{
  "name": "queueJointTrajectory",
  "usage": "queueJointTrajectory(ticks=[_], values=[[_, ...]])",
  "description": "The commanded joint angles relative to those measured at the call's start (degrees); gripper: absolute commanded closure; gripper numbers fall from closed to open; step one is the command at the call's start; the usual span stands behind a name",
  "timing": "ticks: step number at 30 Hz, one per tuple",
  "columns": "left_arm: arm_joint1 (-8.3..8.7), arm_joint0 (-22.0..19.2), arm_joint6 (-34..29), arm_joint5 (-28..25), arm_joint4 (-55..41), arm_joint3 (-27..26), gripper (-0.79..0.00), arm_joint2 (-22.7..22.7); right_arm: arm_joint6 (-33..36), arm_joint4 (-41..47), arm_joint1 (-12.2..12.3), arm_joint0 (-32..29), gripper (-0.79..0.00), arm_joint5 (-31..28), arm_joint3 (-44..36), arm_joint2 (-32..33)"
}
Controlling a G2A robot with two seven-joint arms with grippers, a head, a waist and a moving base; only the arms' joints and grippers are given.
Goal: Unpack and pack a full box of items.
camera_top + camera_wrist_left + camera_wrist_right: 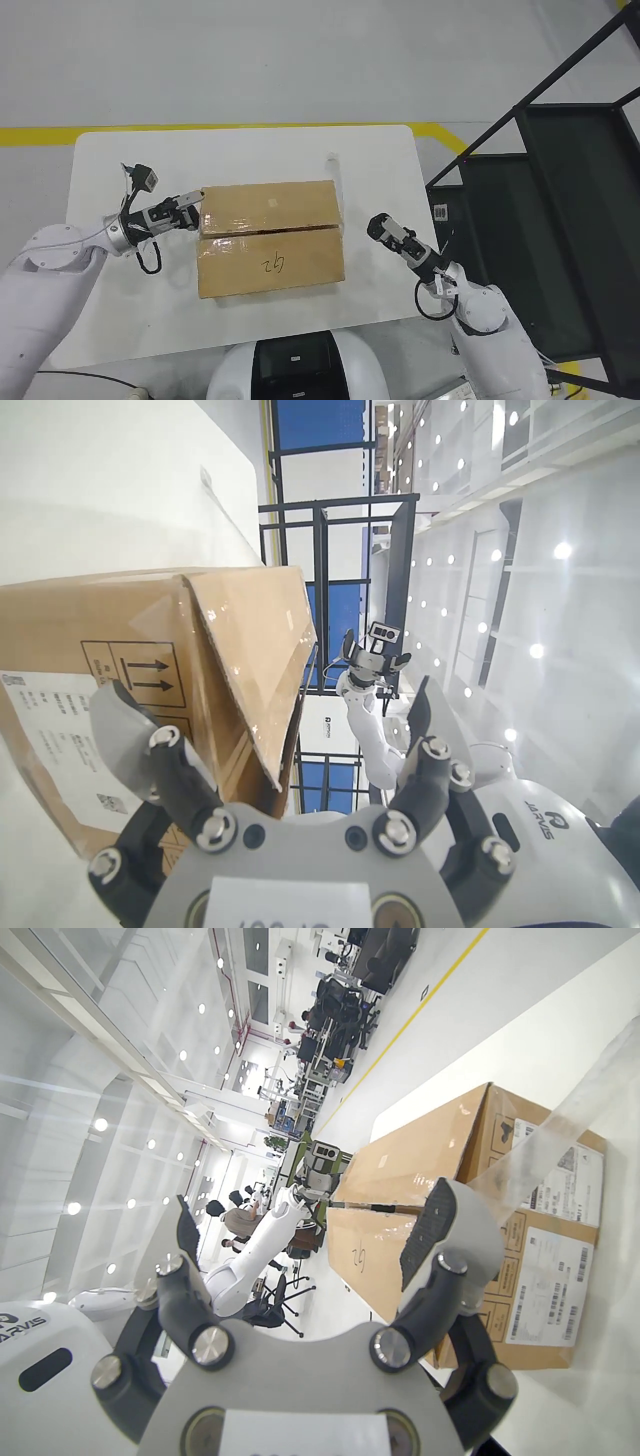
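The brown box (270, 238) sits shut in the middle of the white table (240, 150). The left gripper (194, 212) is right at the box's left end. Its fingers are wide open, holding nothing. The right gripper (379, 226) is near the box's right end, not touching it. Its fingers are wide open and hold nothing.
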Motion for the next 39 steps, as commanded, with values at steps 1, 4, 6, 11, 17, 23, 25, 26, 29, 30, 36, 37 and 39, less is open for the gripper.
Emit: queueJointTrajectory(ticks=[1, 4, 6, 11, 17, 23, 25, 26, 29, 30, 36, 37, 39], values=[[-1.08, -2.8, -0.8, 0.3, -0.5, 1.1, -0.785, 2.0, -0.2, 0.3, 0.1, -0.5, -0.785, -0.7, 0.0, 0.7], [-2.63, -6.1, -1.9, 0.3, -1.5, 3.1, -0.785, 4.5, -0.1, 0.6, 0.2, -0.9, -0.785, -1.8, -0.1, 1.1], [-3.44, -7.8, -2.3, 0.1, -1.8, 4.9, -0.785, 5.5, 0.3, 0.4, 0.4, -0.9, -0.785, -2.6, -0.1, 1.2], [-4.21, -8.4, -5.8, -3.0, -5.5, 8.8, -0.785, 4.9, 5.2, -0.8, 0.8, -0.4, -0.785, -3.3, 0.3, 0.8], [-2.85, -6.2, -16.9, -7.9, -8.4, 9.6, -0.785, 0.3, 15.4, 0.9, 1.9, 0.9, -0.785, -0.2, -0.2, 0.8], [-0.64, -2.5, -20.2, -5.1, -7.7, 2.3, -0.785, -5.5, 15.6, 0.9, 1.9, 0.9, -0.785, -0.1, -0.2, 0.9], [-0.41, -1.9, -20.4, -4.9, -8.0, 1.2, -0.785, -6.2, 15.6, 0.9, 1.9, 0.9, -0.785, -0.1, -0.2, 0.9], [-0.41, -1.9, -20.4, -4.9, -8.0, 1.2, -0.785, -6.2, 15.6, 0.9, 1.9, 0.9, -0.785, -0.1, -0.2, 0.9], [-0.41, -1.9, -20.4, -4.9, -8.0, 1.2, -0.785, -6.2, 15.5, 0.7, 1.9, 1.0, -0.785, 0.1, -0.3, 0.8], [-0.41, -1.9, -20.4, -4.9, -8.0, 1.2, -0.785, -6.2, 15.1, -0.8, 2.0, 0.8, -0.785, 0.8, -0.5, 0.5], [-0.41, -1.9, -20.4, -4.9, -8.0, 1.2, -0.785, -6.2, 19.4, -12.2, 2.9, -0.7, -0.785, 3.4, -0.4, 0.4], [-0.41, -1.9, -20.4, -4.9, -8.0, 1.2, -0.785, -6.2, 19.3, -12.2, 3.0, -1.1, -0.785, 3.5, -0.1, 0.6], [-0.41, -1.9, -20.4, -4.9, -8.0, 1.2, -0.785, -6.2, 20.2, -13.1, 3.3, -2.0, -0.785, 3.6, 0.4, 1.0]])
